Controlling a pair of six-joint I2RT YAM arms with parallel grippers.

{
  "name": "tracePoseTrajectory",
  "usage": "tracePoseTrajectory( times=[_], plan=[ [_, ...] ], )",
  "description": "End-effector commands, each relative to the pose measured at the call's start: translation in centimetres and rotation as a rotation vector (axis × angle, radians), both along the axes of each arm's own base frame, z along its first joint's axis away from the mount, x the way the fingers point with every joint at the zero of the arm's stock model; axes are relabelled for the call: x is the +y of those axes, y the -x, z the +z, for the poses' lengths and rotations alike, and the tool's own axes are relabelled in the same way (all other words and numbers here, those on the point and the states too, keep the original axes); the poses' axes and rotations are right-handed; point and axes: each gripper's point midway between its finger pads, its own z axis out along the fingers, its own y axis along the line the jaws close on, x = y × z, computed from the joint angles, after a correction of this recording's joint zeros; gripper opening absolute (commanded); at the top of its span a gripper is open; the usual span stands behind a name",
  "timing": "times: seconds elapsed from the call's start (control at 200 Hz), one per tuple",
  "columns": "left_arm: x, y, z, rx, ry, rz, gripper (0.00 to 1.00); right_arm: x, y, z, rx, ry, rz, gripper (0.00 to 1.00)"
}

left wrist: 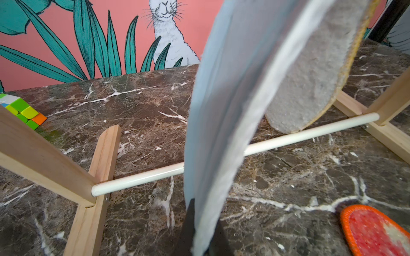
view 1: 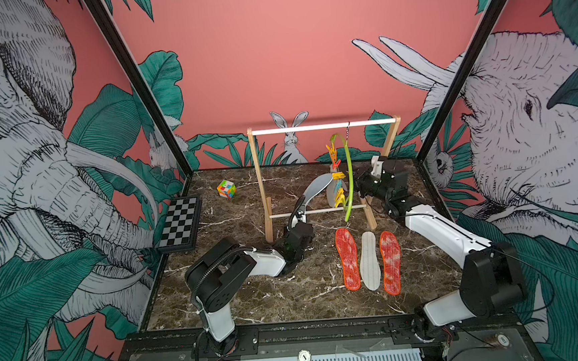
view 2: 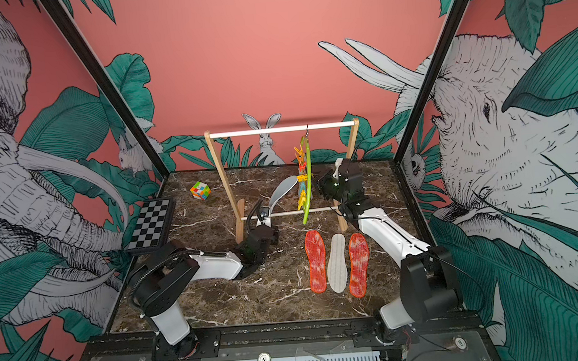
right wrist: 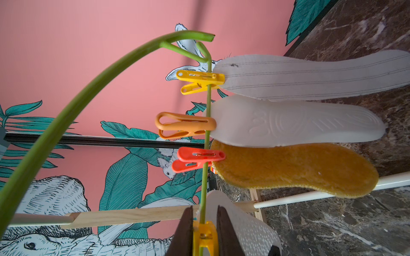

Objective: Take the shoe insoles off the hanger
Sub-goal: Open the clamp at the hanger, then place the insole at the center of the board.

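Roughly, the job is sitting near halfway: three insoles (view 1: 369,259), two red and one white, are lying side by side on the bench (view 1: 254,295), while three are hanging clipped to the hanger (view 1: 350,177). The left claw (left wrist: 204,230) is gripping the blue-grey insole (left wrist: 221,110) tight, holding it slanted toward the hanger. The right claw (right wrist: 204,208), jaws narrow, has its yellow clip (right wrist: 203,239) between its fingers. Two white insoles (right wrist: 299,124) and a mustard insole (right wrist: 288,168) are waiting. No container is showing.
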Motion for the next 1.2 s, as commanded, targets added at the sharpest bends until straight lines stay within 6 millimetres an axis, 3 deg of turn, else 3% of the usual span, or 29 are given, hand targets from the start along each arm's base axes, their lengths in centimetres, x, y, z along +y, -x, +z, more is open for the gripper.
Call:
tracePoseTrajectory(
  times=[0.0, 0.38, 0.73, 0.985, 1.195],
  plan=[
    [1.1, 0.1, 1.2, -0.016, 0.026, 0.035, 0.00, 0.7, -0.3, 1.3, -0.042, -0.007, 0.022, 0.17],
    [1.9, 0.7, 1.2, -0.014, 0.032, 0.043, 0.00, 0.4, 0.3, 1.3, -0.053, 0.024, 0.019, 0.41],
    [1.6, 1.9, 2.4, -0.002, 0.017, -0.045, 0.00, -1.2, 2.3, 2.9, -0.086, 0.101, -0.019, 0.69],
    [0.2, 3.5, 4.2, 0.022, -0.013, -0.197, 0.00, -3.9, 4.7, 2.6, -0.038, 0.173, -0.100, 0.72],
    [0.1, 4.8, 5.9, 0.022, -0.026, -0.274, 0.00, -6.3, 7.1, 2.1, -0.027, 0.184, -0.158, 0.72]
  ],
)
